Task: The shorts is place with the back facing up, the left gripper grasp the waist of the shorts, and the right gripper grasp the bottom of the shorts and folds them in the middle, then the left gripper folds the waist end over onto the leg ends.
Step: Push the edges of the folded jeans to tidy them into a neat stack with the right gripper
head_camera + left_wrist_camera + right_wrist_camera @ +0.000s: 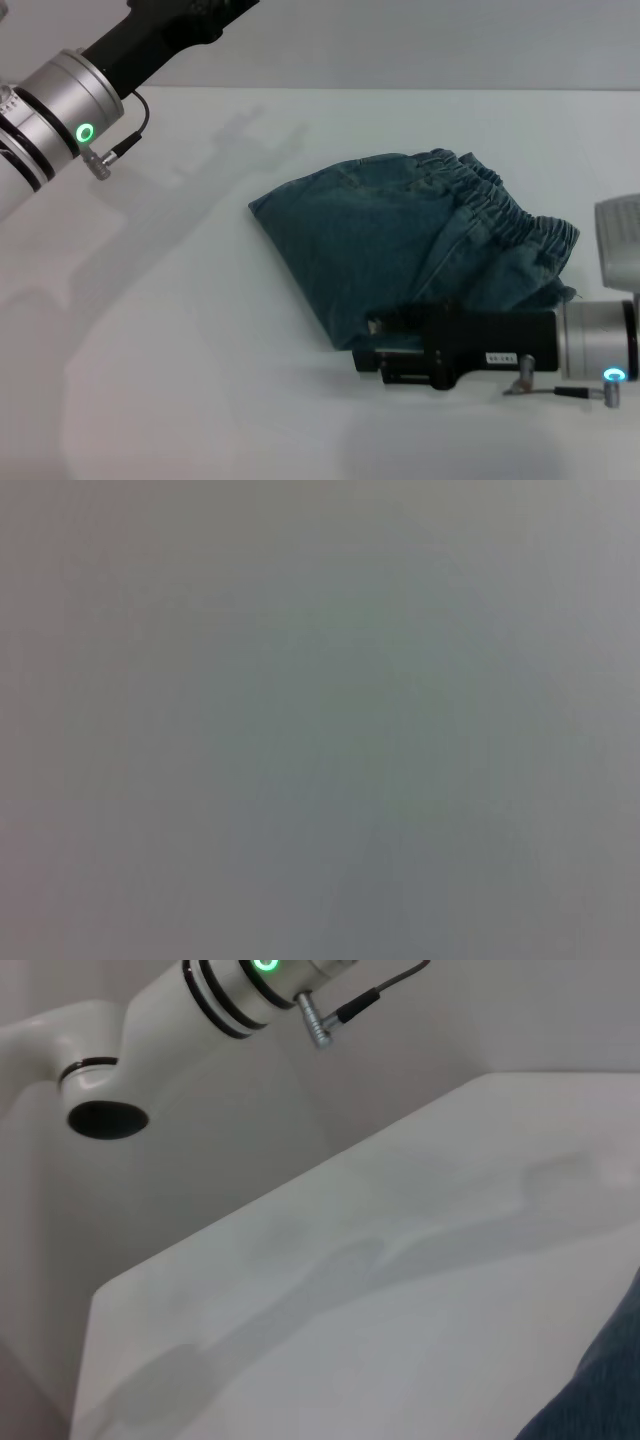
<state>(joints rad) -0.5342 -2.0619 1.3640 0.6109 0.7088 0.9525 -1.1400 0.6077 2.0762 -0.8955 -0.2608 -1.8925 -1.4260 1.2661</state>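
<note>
Right claw (372, 352), 5 o'clock, at folded denim shorts (400, 235) hem; we cannot tell its grip. Left arm (60, 110) raised at 10 o'clock, claw unseen; we judge folding nearly done.

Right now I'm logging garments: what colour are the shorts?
Blue denim shorts, clearest in the head view.

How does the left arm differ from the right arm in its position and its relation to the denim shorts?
The left arm is raised at the table's far left corner, apart from the blue denim shorts; the right arm lies low at the shorts' near edge. The left arm's gripper is out of view; the right gripper is beside the fabric. The left arm shows a green-lit ring, the right arm a blue one.
</note>
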